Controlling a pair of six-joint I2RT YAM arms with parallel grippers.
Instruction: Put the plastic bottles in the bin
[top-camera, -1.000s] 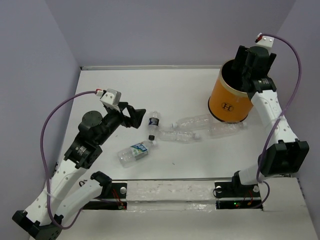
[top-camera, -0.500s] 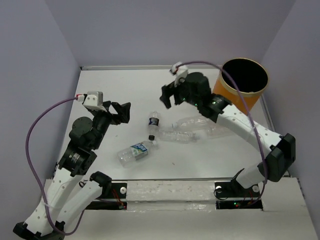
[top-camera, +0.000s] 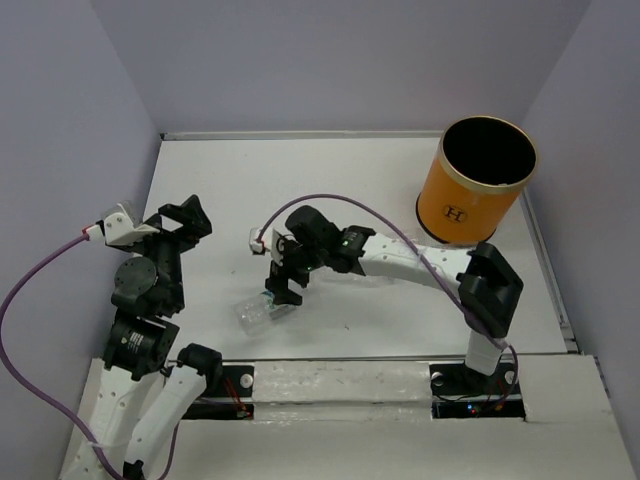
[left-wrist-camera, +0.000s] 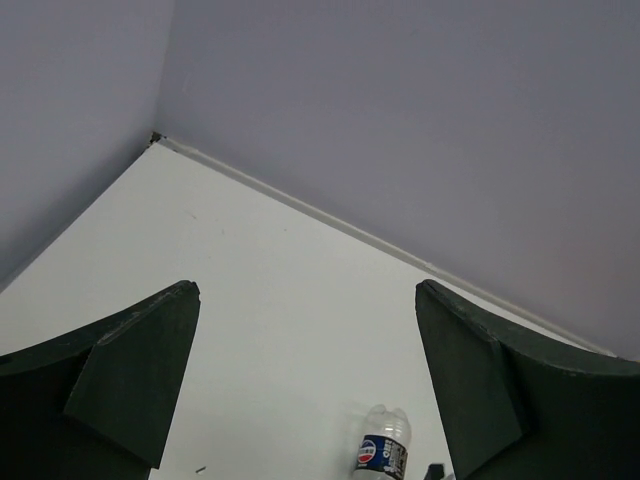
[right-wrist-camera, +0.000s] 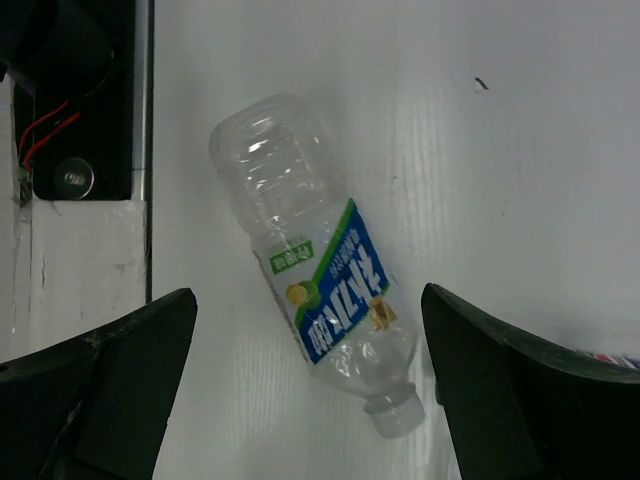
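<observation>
A clear plastic bottle (right-wrist-camera: 320, 290) with a blue, green and white label lies on its side on the white table, white cap pointing toward the camera. My right gripper (right-wrist-camera: 308, 293) hangs open over it, one finger on each side, not touching. From above, the same bottle (top-camera: 258, 312) shows just left of the right gripper (top-camera: 283, 283). My left gripper (left-wrist-camera: 308, 290) is open and empty, raised at the left (top-camera: 185, 222). A dark-labelled bottle (left-wrist-camera: 383, 452) lies beyond it. The orange bin (top-camera: 470, 195) stands at the back right. The right arm hides other bottles.
The right arm (top-camera: 400, 262) stretches across the table's middle from its base at the front right. A black mount with red wires (right-wrist-camera: 75, 100) sits at the table's near edge, close to the labelled bottle. Purple walls close the table on three sides.
My right arm has swung from the bin across to the left and come down over the blue-labelled bottle. My left arm has drawn back to the left, away from the bottles.
</observation>
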